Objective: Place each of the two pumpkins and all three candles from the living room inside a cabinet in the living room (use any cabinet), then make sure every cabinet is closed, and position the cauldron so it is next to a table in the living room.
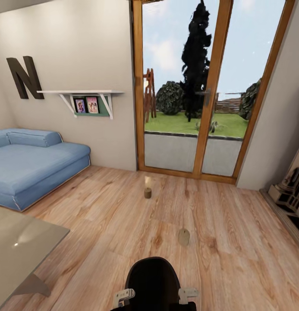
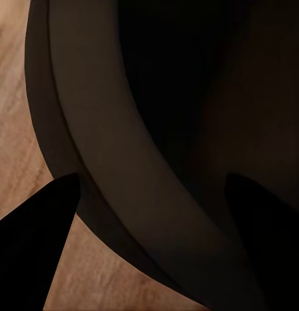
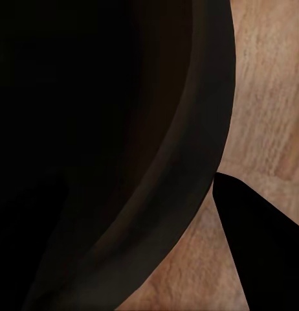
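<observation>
While both grippers straddle the cauldron's (image 1: 153,280) rim, left gripper (image 2: 149,214) and right gripper (image 3: 143,220) jaws spread apart, the pot sits upright, mouth upward, low before the robot. Two candles (image 1: 147,192) (image 1: 184,237) stand upright on the wooden floor (image 1: 235,250) ahead, well apart; a glass table (image 1: 20,246) stands left.

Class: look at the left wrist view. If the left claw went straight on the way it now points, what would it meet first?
Most likely the cauldron: its dark rim curves between the left claw's fingertips, with wooden floor beside it. Depth is unclear.
</observation>
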